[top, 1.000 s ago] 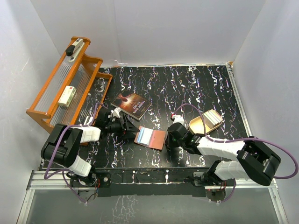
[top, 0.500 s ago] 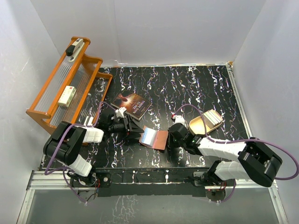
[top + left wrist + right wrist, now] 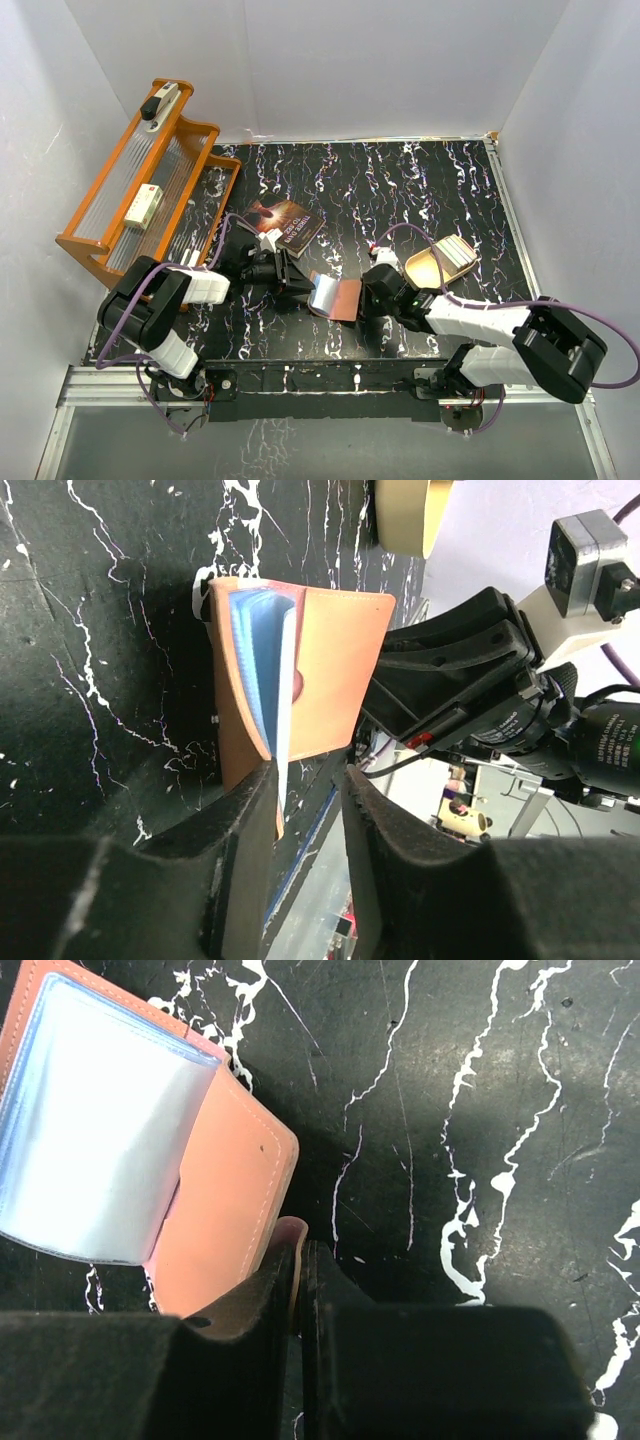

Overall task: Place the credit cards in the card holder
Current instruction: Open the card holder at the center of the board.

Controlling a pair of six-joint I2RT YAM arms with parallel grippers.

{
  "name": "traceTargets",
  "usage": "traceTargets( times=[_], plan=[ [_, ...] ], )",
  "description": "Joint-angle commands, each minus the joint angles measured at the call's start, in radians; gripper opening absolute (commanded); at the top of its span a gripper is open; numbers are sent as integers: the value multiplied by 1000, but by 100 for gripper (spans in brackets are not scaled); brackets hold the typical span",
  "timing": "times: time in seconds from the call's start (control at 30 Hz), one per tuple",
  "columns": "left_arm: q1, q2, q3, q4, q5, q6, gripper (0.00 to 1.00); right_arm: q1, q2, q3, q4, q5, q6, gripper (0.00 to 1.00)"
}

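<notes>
Both at small red-brown leather card holder (image 3: 340,298): R fingers (image 3: 301,1260) pinching its tab (image 3: 290,1232), L fingers (image 3: 308,792) part-open round edge. Could rip sleeves (image 3: 100,1120) if tugged.

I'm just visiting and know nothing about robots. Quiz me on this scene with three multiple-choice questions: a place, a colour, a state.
1. Where is the book? A. held in the air B. flat on the table, beyond the card holder C. propped against the wall
2. What colour is the card holder's leather? A. green B. white C. reddish-brown
3. The right gripper is A. shut on the card holder's tab B. wide open C. out of sight
Answers: 1 B, it lies flat on the tabletop; 2 C, both wrist views show it; 3 A, its fingers pinch the tab.
</notes>
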Motion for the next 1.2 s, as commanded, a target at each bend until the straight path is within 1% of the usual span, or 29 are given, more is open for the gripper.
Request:
traceTargets(
  times=[0.0, 0.07, 0.13, 0.3, 0.4, 0.5, 0.6, 0.8, 0.9, 0.97, 1.03, 1.1, 1.17],
  plan=[
    [-19, -23, 28, -66, -42, 61, 29, 2, -39, 54, -44, 21, 31, 10],
    [-19, -43, 34, -115, -67, 86, 28, 2, -64, 107, -123, 39, 41, 20],
    [-21, -56, 36, -140, -83, 99, 28, 3, -96, 155, -190, 46, 52, 27],
    [-22, -52, 38, -144, -87, 97, 29, 3, -142, 286, -329, 67, 61, 31],
    [-24, -44, 37, -130, -86, 90, 30, 3, -140, 370, -367, 59, 53, 31],
    [-30, -36, 43, -117, -75, 79, 34, 3, -125, 420, -345, 28, 48, 30],
    [-37, -30, 59, -121, -73, 83, 34, 4, -94, 427, -280, -3, 50, 29],
    [-38, -54, 42, -136, -100, 82, 35, 7, 32, 402, -197, -28, 65, 28],
    [-39, -95, 41, -210, -150, 104, 37, 7, 88, 376, -157, -23, 58, 26],
    [-39, -118, 55, -287, -198, 139, 41, 6, 127, 358, -147, -2, 44, 21],
    [-39, -133, 75, -360, -243, 171, 44, 6, 170, 340, -141, 18, 26, 18],
    [-39, -138, 95, -419, -279, 202, 48, 6, 207, 313, -128, 20, 17, 17],
    [-39, -140, 97, -434, -290, 220, 53, 5, 236, 282, -103, 17, 20, 16]
  ],
)
